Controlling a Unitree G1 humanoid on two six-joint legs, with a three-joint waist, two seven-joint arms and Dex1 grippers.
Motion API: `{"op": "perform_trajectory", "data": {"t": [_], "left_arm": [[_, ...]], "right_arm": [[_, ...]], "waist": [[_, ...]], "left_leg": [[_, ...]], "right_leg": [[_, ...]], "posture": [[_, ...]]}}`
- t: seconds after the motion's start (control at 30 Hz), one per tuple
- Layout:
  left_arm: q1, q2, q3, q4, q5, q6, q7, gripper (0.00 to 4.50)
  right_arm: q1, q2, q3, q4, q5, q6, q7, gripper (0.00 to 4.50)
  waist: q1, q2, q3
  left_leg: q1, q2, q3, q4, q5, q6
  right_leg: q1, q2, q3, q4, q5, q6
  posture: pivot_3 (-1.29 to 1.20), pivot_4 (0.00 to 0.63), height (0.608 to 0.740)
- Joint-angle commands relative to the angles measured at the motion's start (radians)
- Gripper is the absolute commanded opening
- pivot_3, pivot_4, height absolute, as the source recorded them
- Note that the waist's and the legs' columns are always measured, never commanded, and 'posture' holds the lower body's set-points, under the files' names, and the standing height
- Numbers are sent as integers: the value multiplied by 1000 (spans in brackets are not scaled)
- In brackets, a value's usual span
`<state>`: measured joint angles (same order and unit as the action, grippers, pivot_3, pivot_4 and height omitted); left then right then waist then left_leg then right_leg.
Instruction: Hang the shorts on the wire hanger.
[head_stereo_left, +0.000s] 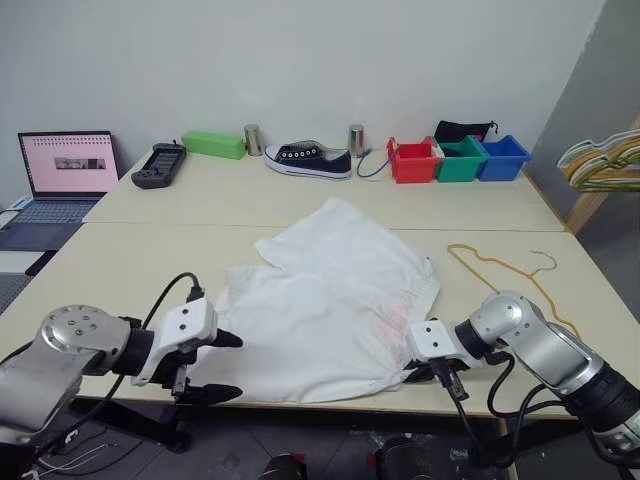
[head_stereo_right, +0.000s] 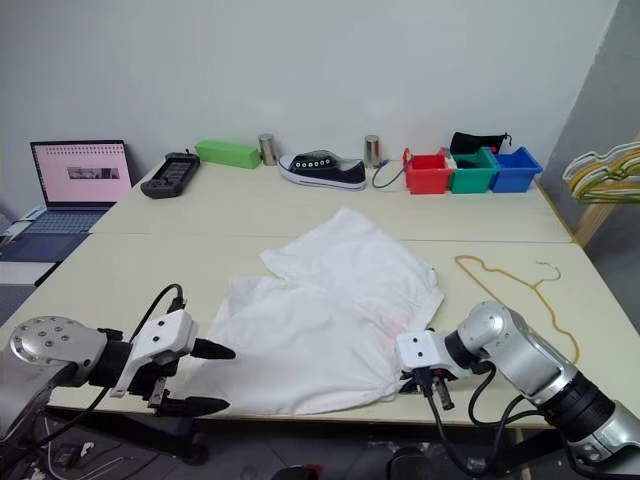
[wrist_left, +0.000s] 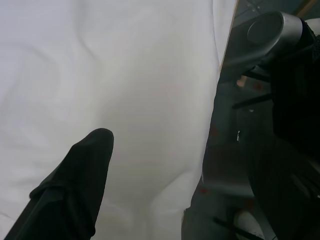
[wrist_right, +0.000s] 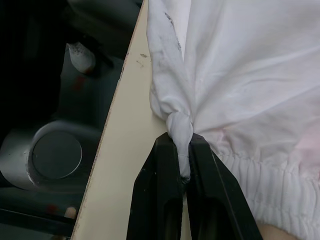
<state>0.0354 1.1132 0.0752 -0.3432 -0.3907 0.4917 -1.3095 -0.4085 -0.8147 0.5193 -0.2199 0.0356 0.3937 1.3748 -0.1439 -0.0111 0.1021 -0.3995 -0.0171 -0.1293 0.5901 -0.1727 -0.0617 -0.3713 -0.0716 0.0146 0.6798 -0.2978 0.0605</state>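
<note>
The white shorts (head_stereo_left: 335, 300) lie spread on the table, reaching its near edge, with a faint reddish mark near the right side. My right gripper (wrist_right: 184, 160) is shut on a bunched corner of the shorts (wrist_right: 240, 85) by the gathered waistband at the near right edge. My left gripper (head_stereo_left: 228, 366) stands open at the near left edge of the shorts, one black finger (wrist_left: 82, 175) over the fabric. The thin tan-gold wire hanger (head_stereo_left: 505, 275) lies flat on the table to the right of the shorts.
Along the table's back stand a green box (head_stereo_left: 213, 144), a black controller (head_stereo_left: 158, 165), two metal cans, a black sneaker (head_stereo_left: 308, 159) and red, green and blue bins (head_stereo_left: 460, 158). A laptop (head_stereo_left: 65, 170) sits far left. Coloured hangers (head_stereo_left: 600, 160) hang at right.
</note>
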Motion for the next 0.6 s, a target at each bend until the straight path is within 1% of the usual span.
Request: {"op": "perform_trajectory", "data": {"t": [0.03,0.17,0.2,0.23,0.33,0.43,0.47,0.53,0.6], "left_arm": [[-29,1,-3,5,3,-17,1,4244],[-56,-1,-23,11,2,-21,-8,4244],[-69,-3,-32,15,1,-23,-12,4244],[-83,-7,-41,19,1,-24,-15,4244],[-139,-28,-83,34,4,-25,-22,4244],[-197,-54,-121,46,2,-20,-24,4244],[-219,-66,-134,47,1,-17,-25,4244],[-280,-102,-164,48,-5,-7,-19,4244],[-331,-143,-188,38,-16,11,-6,4244]], "right_arm": [[14,-31,-32,-77,73,50,55,822],[23,-88,-100,-152,153,123,79,1868],[25,-98,-128,-175,175,145,69,2069],[24,-106,-153,-195,195,171,59,2382],[25,-134,-235,-254,265,265,31,3029],[30,-140,-299,-287,301,359,-38,3834],[32,-143,-324,-287,316,394,-60,3983],[33,-148,-375,-249,316,454,-119,4419],[37,-153,-406,-194,290,483,-186,4419]], "waist": [[0,0,0],[-1,1,1],[-1,1,1],[-2,0,1],[-8,0,1],[-19,0,2],[-24,-1,2],[-35,-1,2],[-49,-2,2]], "left_leg": [[0,0,0,0,0,0],[-1,0,1,0,0,-1],[-1,0,2,0,-1,-1],[-1,0,2,0,-1,-1],[-1,2,4,0,-1,-2],[-1,6,11,1,-2,-3],[-1,8,14,1,-3,-5],[-1,10,18,1,-3,-5],[-1,10,19,2,-1,-2]], "right_leg": [[0,0,0,0,0,0],[-1,0,1,0,0,0],[-1,0,1,0,0,0],[-1,0,1,0,0,0],[-1,0,0,-1,0,-1],[-1,0,0,-1,0,-1],[-1,0,0,-1,0,-1],[-1,0,1,-1,0,-1],[-1,0,1,-1,0,-1]], "posture": [[-188,43,740],[-212,43,740],[-223,42,740],[-231,41,740],[-260,41,740],[-285,41,740],[-294,40,740],[-302,40,740],[-314,40,740]]}}
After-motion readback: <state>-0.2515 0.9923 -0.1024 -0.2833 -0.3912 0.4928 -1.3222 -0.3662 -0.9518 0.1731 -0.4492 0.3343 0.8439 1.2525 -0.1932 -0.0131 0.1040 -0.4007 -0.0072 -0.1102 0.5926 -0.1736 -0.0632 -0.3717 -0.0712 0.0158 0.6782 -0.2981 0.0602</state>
